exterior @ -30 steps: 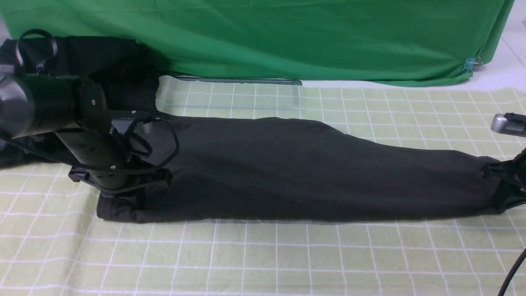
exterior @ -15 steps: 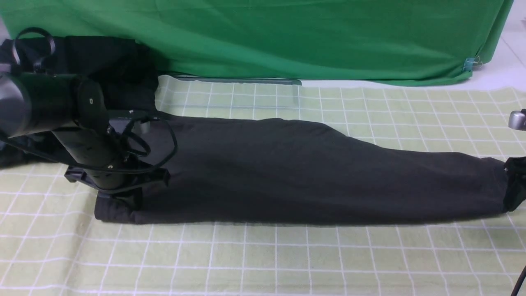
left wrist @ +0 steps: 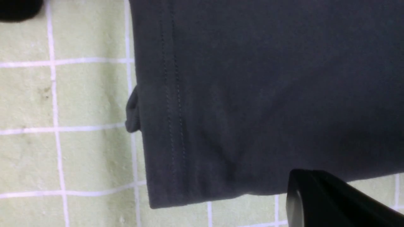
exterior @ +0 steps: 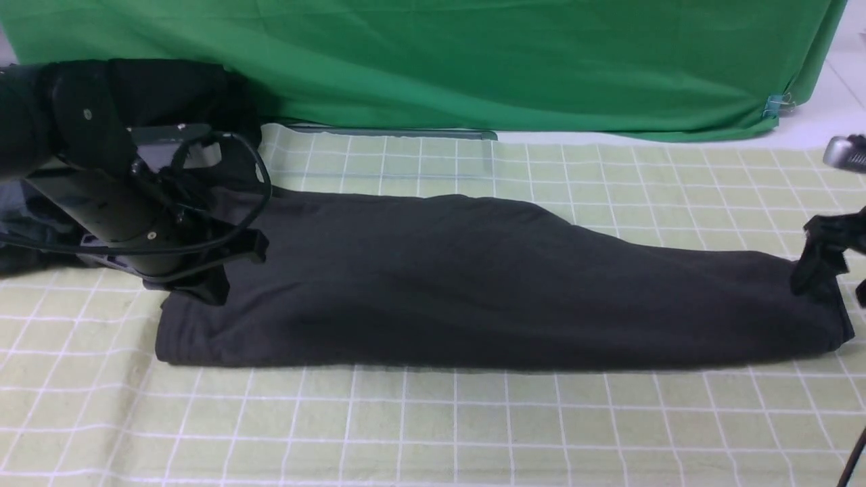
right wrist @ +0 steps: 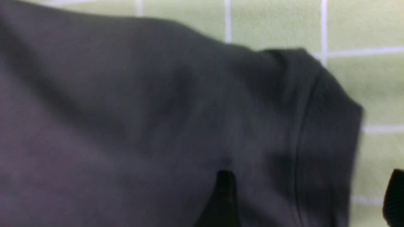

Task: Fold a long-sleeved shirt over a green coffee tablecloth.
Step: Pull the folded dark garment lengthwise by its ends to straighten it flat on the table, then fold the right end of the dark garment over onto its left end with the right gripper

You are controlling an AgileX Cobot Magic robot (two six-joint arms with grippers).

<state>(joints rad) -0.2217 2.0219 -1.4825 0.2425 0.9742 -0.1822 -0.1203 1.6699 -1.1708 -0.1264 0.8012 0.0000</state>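
The left pincer (exterior: 211, 292) is closed and hangs just above the left end of the long-sleeved shirt (exterior: 473, 277), a charcoal-grey cotton garment. No cloth shows between its jaws. Its own wrist view catches only one black finger (left wrist: 318, 195), over the corner where the shirt's edge meets the cloth below. That view also shows what the front view cannot: a double row of stitching along the hem and a small fold of fabric poking out from under the hem's edge. The right pincer (right wrist: 309, 189) is open. In its wrist view, which is blurred, one black finger (right wrist: 222, 201) stands over the shirt and the other (right wrist: 393, 195) over bare cloth beyond the garment's edge. A rounded, banded edge of the shirt lies between them, unpinched. In the front view this pincer sits at the frame's right border, with one dark finger touching the shirt's right end. Only the front view gives the whole shape: the shirt lies folded into a long band running left to right, broad at the left and narrowing toward the right. It rests flat on the green coffee tablecloth (exterior: 433, 419), a pale yellow-green cloth with a thin white grid that covers the bench. Behind the left arm lies a blacker heap of clothing (exterior: 176, 95). A plain bright green cloth (exterior: 473, 61) spans the back.
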